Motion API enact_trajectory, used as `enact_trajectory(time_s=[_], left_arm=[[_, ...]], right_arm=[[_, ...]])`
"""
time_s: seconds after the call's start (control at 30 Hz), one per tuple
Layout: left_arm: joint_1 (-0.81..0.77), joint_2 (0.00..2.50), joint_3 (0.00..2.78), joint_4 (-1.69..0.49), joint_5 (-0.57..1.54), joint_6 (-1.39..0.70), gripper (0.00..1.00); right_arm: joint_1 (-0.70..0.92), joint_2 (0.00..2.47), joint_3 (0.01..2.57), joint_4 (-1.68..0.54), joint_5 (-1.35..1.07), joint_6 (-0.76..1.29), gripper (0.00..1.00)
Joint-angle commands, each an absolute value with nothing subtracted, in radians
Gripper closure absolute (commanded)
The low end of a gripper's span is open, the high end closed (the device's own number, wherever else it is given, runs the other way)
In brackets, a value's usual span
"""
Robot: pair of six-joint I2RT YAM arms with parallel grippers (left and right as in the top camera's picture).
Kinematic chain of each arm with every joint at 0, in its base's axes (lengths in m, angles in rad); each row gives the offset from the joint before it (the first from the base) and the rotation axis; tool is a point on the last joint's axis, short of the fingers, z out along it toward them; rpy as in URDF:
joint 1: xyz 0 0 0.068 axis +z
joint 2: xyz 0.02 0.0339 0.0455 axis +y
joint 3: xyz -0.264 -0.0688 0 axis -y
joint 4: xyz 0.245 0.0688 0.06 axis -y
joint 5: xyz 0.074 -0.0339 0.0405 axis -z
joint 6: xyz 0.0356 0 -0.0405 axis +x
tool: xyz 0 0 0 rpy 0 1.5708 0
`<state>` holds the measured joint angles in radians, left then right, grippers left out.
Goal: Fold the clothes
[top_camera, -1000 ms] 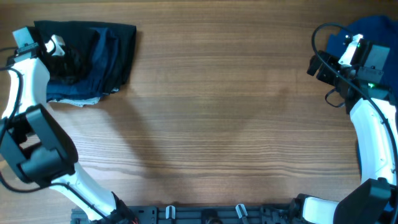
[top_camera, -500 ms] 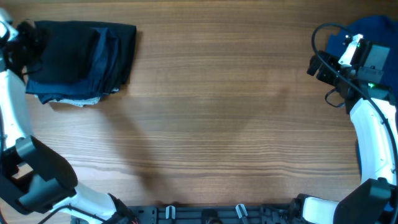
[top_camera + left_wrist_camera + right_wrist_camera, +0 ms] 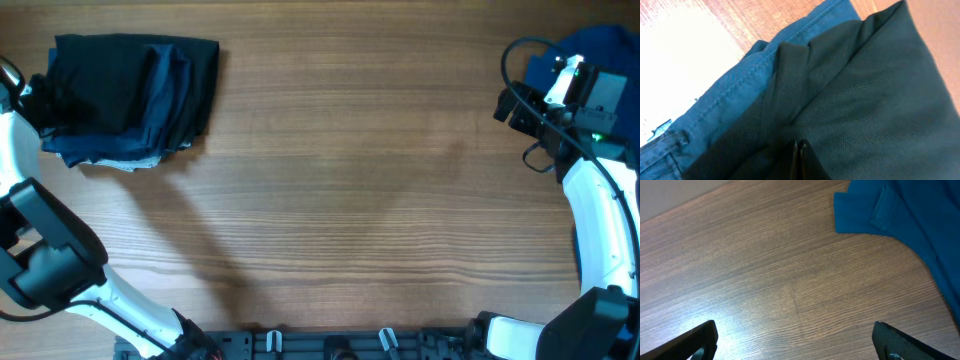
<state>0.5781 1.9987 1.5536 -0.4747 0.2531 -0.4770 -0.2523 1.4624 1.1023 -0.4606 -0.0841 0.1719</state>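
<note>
The clothes lie in a folded pile at the table's far left corner: a black shirt on top, navy and blue garments sticking out beneath it. My left gripper hovers at the pile's left edge. In the left wrist view it is shut, tips together just above the black shirt, with no fabric seen between them; a blue stitched garment shows below the shirt. My right gripper is open over bare wood, near a bright blue garment heaped at the far right corner.
The wooden table stretches between the two heaps. The left arm's base link stands at the front left, the right arm along the right edge. A black rail runs along the front edge.
My left gripper has come off the top of the pile and swung out to its left edge, staying shut. The black shirt now lies flat. The right arm has not moved.
</note>
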Motion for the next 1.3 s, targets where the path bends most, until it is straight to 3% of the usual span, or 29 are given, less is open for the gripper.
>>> enact_trajectory(time_s=[0.0, 0.23, 0.43, 0.53, 0.77, 1.27], left_arm=[[0.579, 1.930, 1.552, -0.451, 0.248, -0.498, 0.96], [0.530, 1.654, 1.552, -0.427, 0.271, -0.593, 0.96], [0.414, 1.557, 1.552, -0.402, 0.271, -0.592, 0.94], [0.377, 1.558, 1.552, -0.462, 0.271, -0.592, 0.75], [0.359, 1.567, 1.552, -0.547, 0.272, -0.592, 0.00], [0.359, 1.567, 1.552, -0.563, 0.271, -0.592, 0.00]], right_arm=[[-0.253, 1.476, 1.105, -0.461, -0.067, 0.184, 0.00], [-0.253, 1.476, 1.105, -0.461, -0.067, 0.183, 0.00], [-0.253, 1.476, 1.105, -0.461, -0.067, 0.184, 0.00], [-0.253, 1.476, 1.105, -0.461, -0.066, 0.183, 0.00], [-0.253, 1.476, 1.105, -0.461, -0.067, 0.184, 0.00], [-0.253, 1.476, 1.104, -0.461, -0.064, 0.183, 0.00]])
